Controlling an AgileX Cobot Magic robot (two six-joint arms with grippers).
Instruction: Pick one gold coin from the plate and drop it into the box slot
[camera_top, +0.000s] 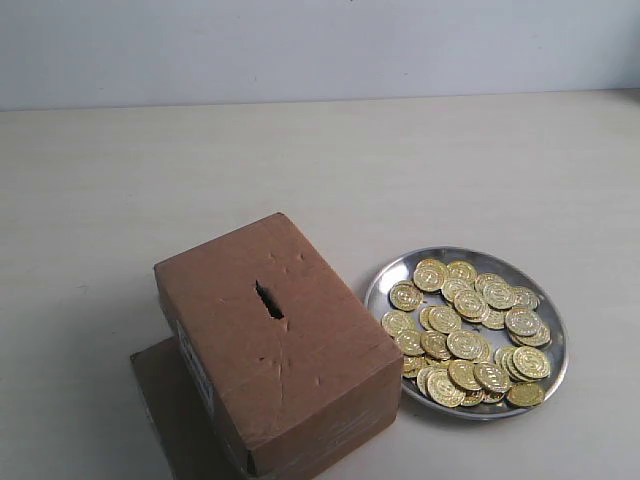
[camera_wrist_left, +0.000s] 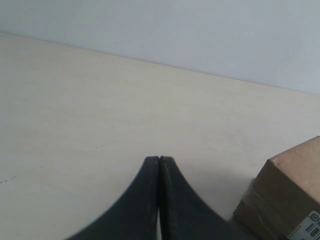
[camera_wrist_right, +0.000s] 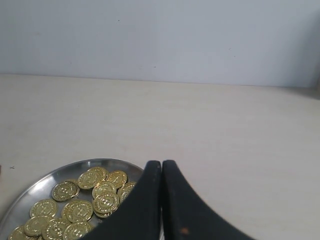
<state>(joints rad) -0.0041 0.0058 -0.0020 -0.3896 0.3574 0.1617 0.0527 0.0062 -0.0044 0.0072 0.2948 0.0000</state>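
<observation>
The exterior camera sits high at the near side and looks down and away across the table (camera_top: 120, 170) to the far wall (camera_top: 300, 45). It takes in the box (camera_top: 290, 340) on the left and the plate (camera_top: 372, 290) on the right. Both wrist cameras ride well above the tabletop, facing that same wall. The left one shares a corner of the box with the exterior view. The right one shares part of the plate and its coins (camera_wrist_right: 95, 197).

Brown cardboard box (camera_top: 275, 345), dented top with ragged dark slot (camera_top: 268, 300) mid-face; just right of the box, shiny silver plate (camera_top: 392, 275) heaped with gold coins (camera_top: 470, 335).
</observation>
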